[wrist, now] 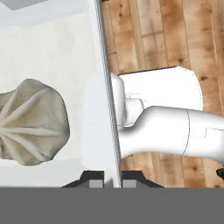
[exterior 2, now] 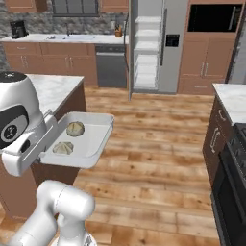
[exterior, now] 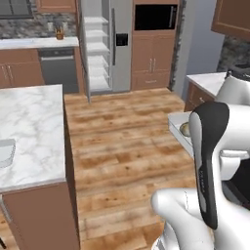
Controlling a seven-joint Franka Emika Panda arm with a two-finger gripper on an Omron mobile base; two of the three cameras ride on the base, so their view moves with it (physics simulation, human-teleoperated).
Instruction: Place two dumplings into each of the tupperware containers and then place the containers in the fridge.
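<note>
My gripper [wrist: 109, 183] is clamped on the rim of a container [exterior 2: 98, 134]; in the hand view the thin wall runs up between my two fingertips [wrist: 94, 183]. The tray hangs in the air over the wood floor [exterior 2: 158, 144], roughly level, just beside the marble island [exterior 2: 53, 91] and well apart from the fridge [exterior 2: 168, 57]. Two dumplings [exterior 2: 75, 128] lie inside it, one nearer the fridge, the other [exterior 2: 63, 148] nearer my wrist, close together but apart. The hand view has one dumpling right by the clamped wall, not touching it.

The fridge stands across the floor from the tray, left door open, white shelves [exterior: 95, 49] showing, black dispenser panel on the closed door. Dishwasher [exterior 2: 111, 65] is just left of the fridge. A second container [exterior: 6, 152] sits on the island, at the edge of the left base view; its contents can't be made out.
</note>
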